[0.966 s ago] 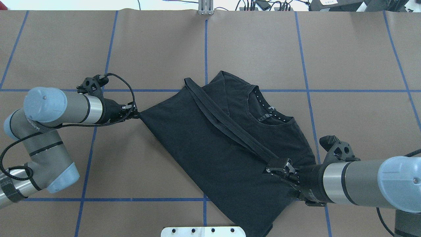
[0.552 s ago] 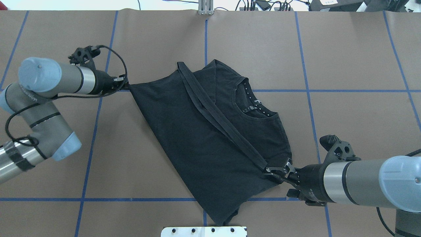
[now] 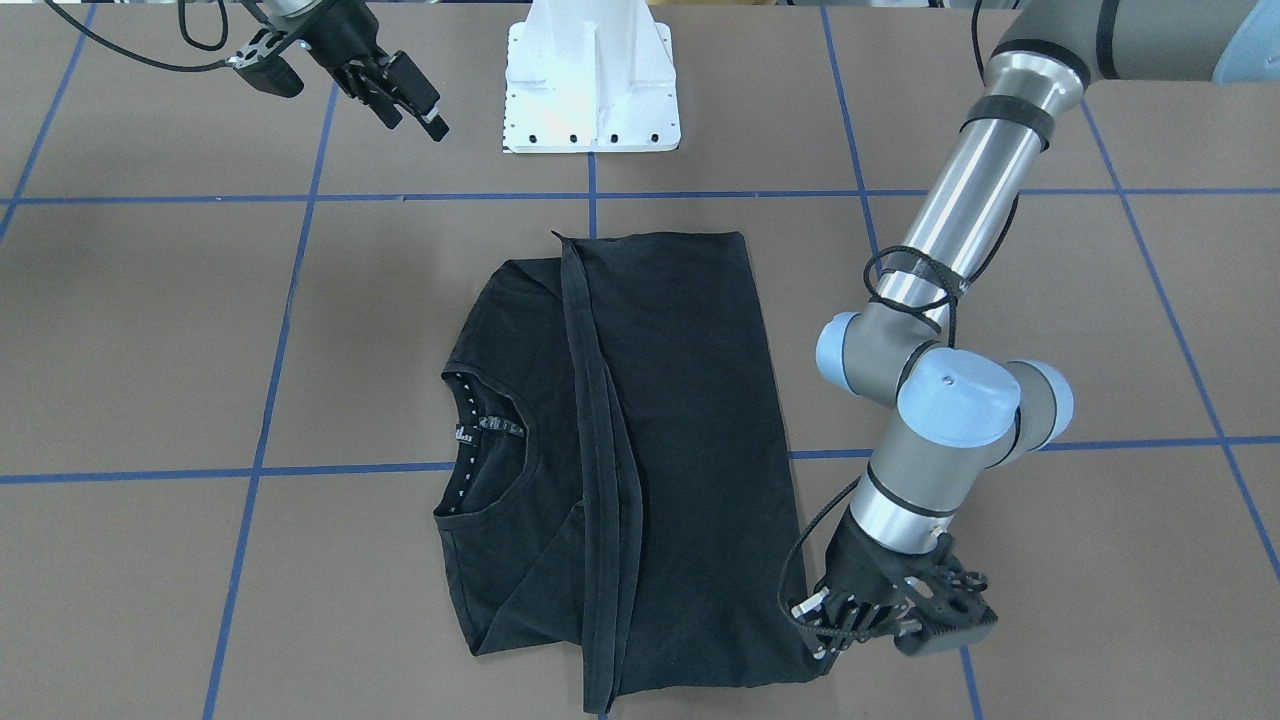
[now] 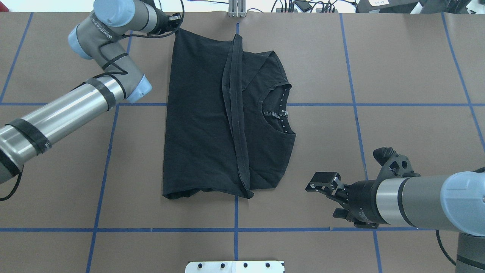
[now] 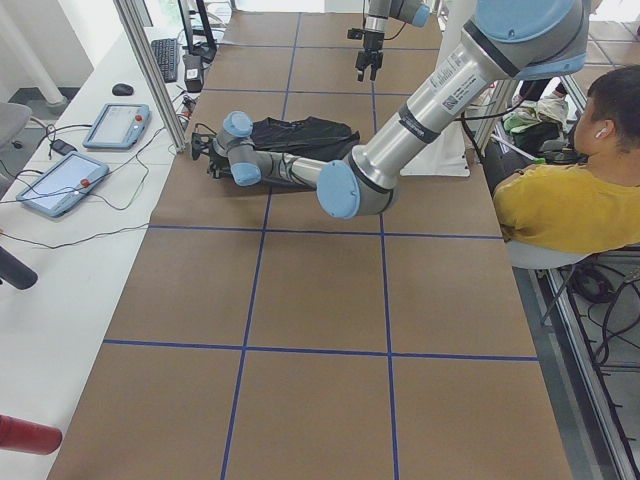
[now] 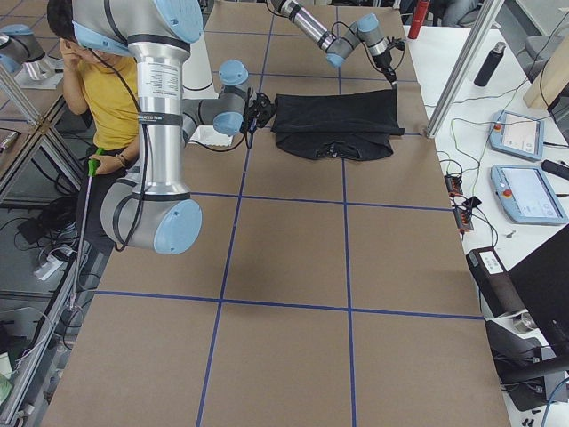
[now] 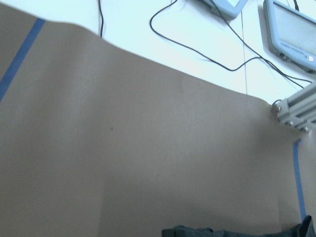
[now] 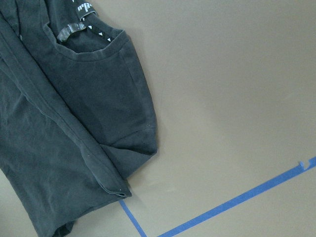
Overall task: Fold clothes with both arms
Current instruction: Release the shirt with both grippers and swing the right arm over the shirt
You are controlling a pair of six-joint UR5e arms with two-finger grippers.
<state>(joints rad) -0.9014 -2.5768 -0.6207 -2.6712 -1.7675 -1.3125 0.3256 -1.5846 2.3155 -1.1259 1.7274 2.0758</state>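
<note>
The black T-shirt lies flat mid-table with one side folded over. Its collar shows on the robot's right, and a hem band runs along the fold. My left gripper sits low at the shirt's far left corner, shut on it. In the front view that gripper meets the same corner. My right gripper hovers open and holds nothing, a short way right of the shirt's near right corner. The right wrist view shows the T-shirt lying free on the brown table.
The white base pedestal stands at the near edge. An aluminium post and cables line the far edge just beyond the left gripper. A person in a yellow shirt sits beside the robot. Tablets lie past the table's far edge.
The left gripper dragged its corner far away from the robot, swinging the shirt square to the grid. The right gripper stayed open and now sits apart from the shirt.
</note>
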